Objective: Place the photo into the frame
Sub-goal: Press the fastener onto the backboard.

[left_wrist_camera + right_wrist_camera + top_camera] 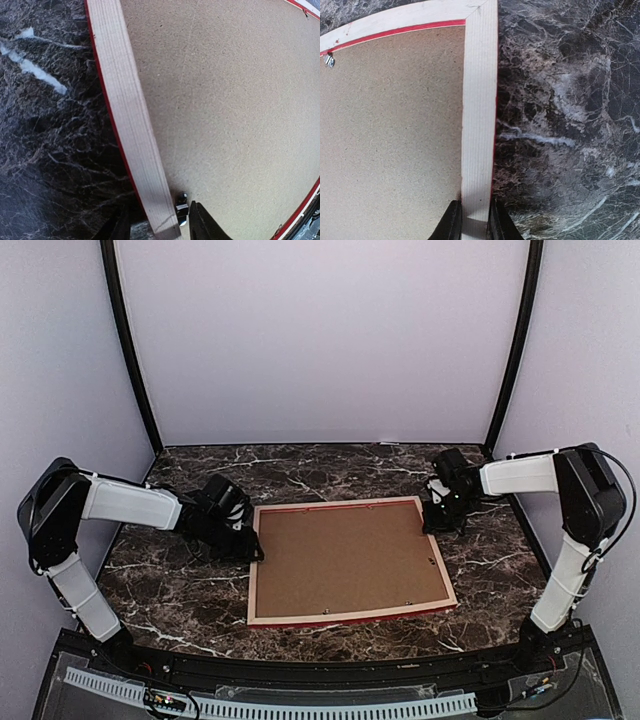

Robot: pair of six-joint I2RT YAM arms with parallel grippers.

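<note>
The frame lies face down in the middle of the table, pale wood back up, with a red edge showing. A plain brown backing board fills it. The photo is hidden. My left gripper is at the frame's left rail; in the left wrist view the gripper is open, one finger on each side of the rail and not touching it. My right gripper is at the right rail; in the right wrist view it is shut on the rail.
The dark marble table shows all around the frame. A small metal clip sits on the board beside my left gripper's inner finger. Another clip sits near the far rail. White walls enclose the back and sides.
</note>
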